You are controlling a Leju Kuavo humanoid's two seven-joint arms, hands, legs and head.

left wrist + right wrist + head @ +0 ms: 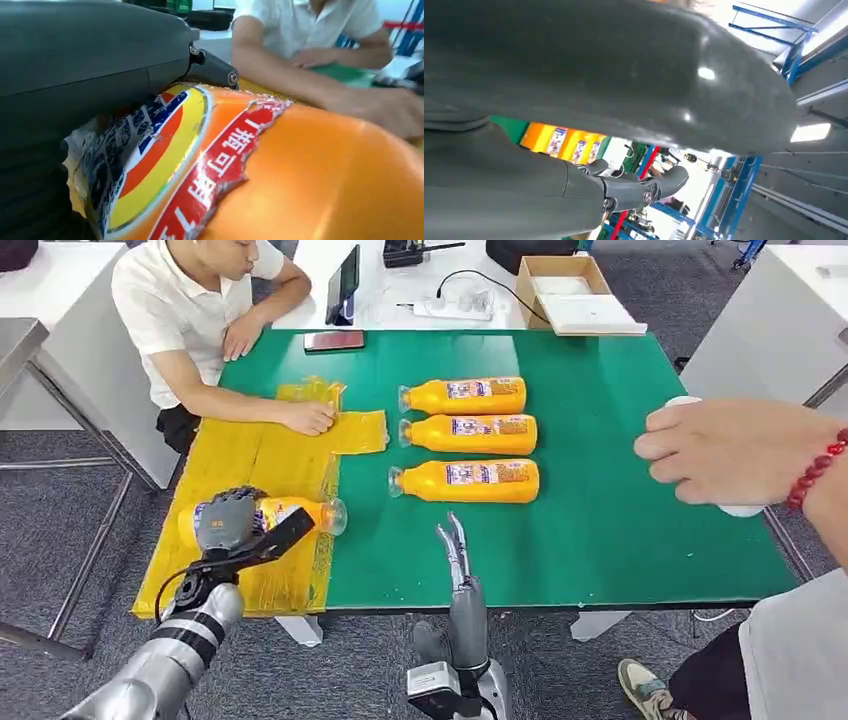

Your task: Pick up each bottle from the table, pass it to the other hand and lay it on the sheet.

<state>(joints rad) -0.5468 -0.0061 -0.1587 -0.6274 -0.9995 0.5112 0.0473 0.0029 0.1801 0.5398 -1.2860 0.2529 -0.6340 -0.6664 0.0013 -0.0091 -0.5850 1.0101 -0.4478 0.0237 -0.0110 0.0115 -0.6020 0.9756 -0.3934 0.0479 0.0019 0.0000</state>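
Note:
My left hand (232, 521) grips an orange bottle (300, 512) that is on its side just above the yellow sheet (250, 455), cap toward the green mat. Up close, the bottle (280, 175) with its torn label presses against the left hand (90, 65). Three more orange bottles (470, 438) lie in a row on the green mat (620, 530), caps pointing left; they appear small in the right wrist view as bottles (564, 142). My right hand (458, 560) is at the table's front edge, fingers straight and holding nothing, its fingers (634, 187) apart.
A seated person rests a hand (306, 417) on the sheet's far edge. Another person's hand (730, 450) with a red bead bracelet holds a white object over the mat's right side. A phone (334, 340) lies at the mat's far edge; a cardboard box (570, 290) stands behind.

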